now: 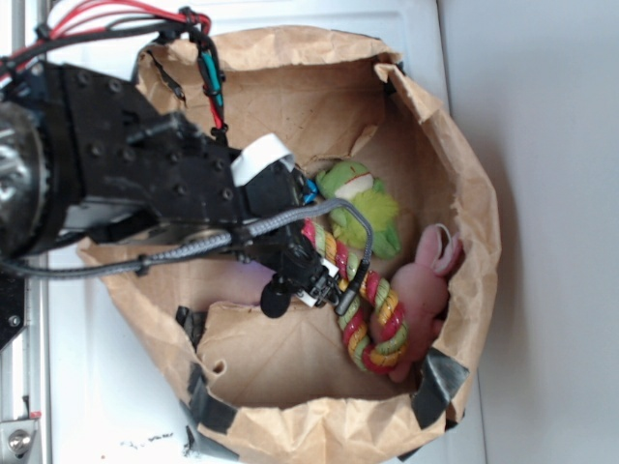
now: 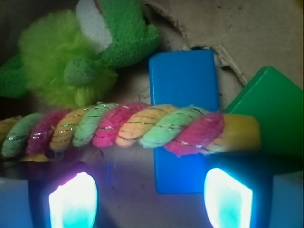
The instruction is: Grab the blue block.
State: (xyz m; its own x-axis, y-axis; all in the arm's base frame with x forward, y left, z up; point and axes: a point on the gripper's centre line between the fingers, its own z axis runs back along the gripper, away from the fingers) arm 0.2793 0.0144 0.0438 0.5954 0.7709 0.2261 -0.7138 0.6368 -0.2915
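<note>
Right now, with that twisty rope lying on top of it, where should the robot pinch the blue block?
Probably the blue block's two long straight sides, coming down from above. It lies flat, and the rope crosses its middle, so an uncovered end is best. The lit fingers are apart, either side of its near end.

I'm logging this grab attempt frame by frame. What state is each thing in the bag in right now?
Bright blue flat rectangular block: lying flat, not gripped, rope across its middle.
Twisted multicoloured rope toy: draped over the blue block.
Green rectangular block: beside the blue block, tilted.
Fuzzy green plush toy: lying behind the rope.
Pink plush toy: against the bag wall.
Gripper: fingers open, empty.
</note>
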